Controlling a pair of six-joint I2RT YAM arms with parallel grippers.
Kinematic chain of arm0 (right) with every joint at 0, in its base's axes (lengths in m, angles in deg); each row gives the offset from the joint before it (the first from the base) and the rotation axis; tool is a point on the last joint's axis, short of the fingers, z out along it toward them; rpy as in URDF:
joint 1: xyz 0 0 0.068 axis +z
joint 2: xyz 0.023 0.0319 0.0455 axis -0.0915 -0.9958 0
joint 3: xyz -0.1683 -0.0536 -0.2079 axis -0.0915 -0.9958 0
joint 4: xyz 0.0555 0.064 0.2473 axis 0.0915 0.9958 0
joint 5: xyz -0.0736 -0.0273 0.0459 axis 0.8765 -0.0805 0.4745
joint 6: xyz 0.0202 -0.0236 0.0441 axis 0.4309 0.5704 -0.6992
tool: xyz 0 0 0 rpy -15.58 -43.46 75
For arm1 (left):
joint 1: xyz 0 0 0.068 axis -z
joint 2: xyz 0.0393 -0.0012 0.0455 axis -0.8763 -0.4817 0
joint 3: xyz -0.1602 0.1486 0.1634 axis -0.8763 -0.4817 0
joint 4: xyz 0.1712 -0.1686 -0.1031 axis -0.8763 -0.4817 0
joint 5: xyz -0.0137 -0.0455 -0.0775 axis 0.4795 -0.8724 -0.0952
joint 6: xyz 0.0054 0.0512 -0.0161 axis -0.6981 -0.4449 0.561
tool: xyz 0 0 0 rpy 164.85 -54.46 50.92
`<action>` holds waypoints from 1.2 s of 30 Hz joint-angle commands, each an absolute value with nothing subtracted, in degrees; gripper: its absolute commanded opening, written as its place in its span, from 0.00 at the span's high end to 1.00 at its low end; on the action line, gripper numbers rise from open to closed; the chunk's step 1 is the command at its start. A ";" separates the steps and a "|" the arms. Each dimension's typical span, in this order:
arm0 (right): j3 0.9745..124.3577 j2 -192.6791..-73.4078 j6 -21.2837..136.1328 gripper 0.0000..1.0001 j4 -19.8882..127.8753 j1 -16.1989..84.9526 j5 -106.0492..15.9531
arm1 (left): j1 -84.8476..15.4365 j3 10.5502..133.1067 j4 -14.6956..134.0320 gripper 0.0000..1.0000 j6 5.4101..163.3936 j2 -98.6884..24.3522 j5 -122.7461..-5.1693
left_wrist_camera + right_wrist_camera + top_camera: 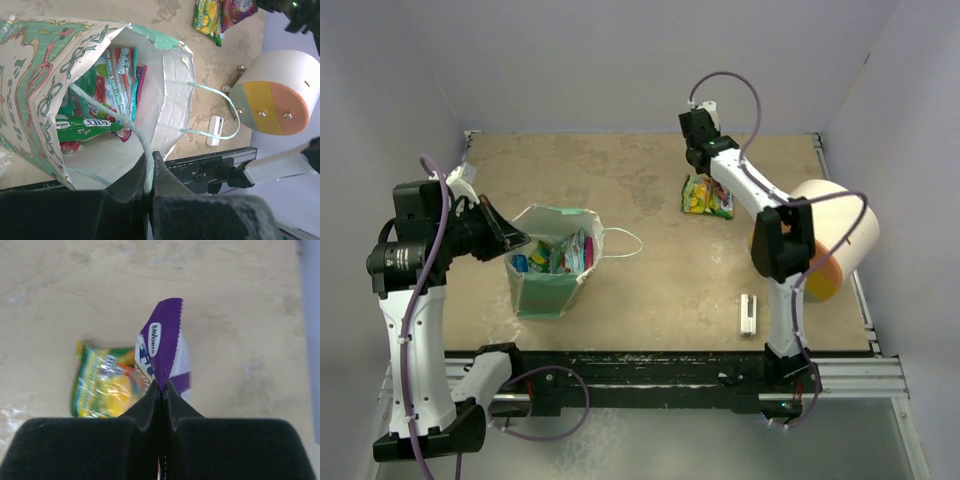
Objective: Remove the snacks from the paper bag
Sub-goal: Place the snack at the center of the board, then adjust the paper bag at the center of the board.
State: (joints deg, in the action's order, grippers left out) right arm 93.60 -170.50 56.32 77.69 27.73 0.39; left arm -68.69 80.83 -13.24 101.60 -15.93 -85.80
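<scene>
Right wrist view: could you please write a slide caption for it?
Right gripper shut on a purple packet, beside a yellow-green packet on the table.

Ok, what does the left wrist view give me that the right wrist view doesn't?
Only left wrist: the open paper bag with packets inside, its string handle pinched in the left gripper, plus the cream cylinder and the white stick. Only right wrist: a close look at the right gripper shut on a purple packet by its serrated edge. Both: the yellow-green packet lying on the table.
</scene>
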 commanded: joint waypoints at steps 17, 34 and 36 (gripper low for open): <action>90.97 -160.69 39.30 0.17 80.50 30.55 -59.13 | -68.89 83.09 -8.84 1.00 101.20 -16.79 -84.43; 75.54 -163.90 24.59 0.38 69.79 48.45 -70.67 | -68.91 86.93 -5.72 1.00 103.31 -21.24 -79.26; 75.30 -164.90 21.66 0.41 67.41 49.71 -70.47 | -68.84 88.73 -5.80 1.00 102.87 -22.30 -78.28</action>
State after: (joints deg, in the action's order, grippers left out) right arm 75.67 -164.89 29.39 74.35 47.84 -67.32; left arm -68.69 84.08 -8.39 103.24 -20.96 -80.43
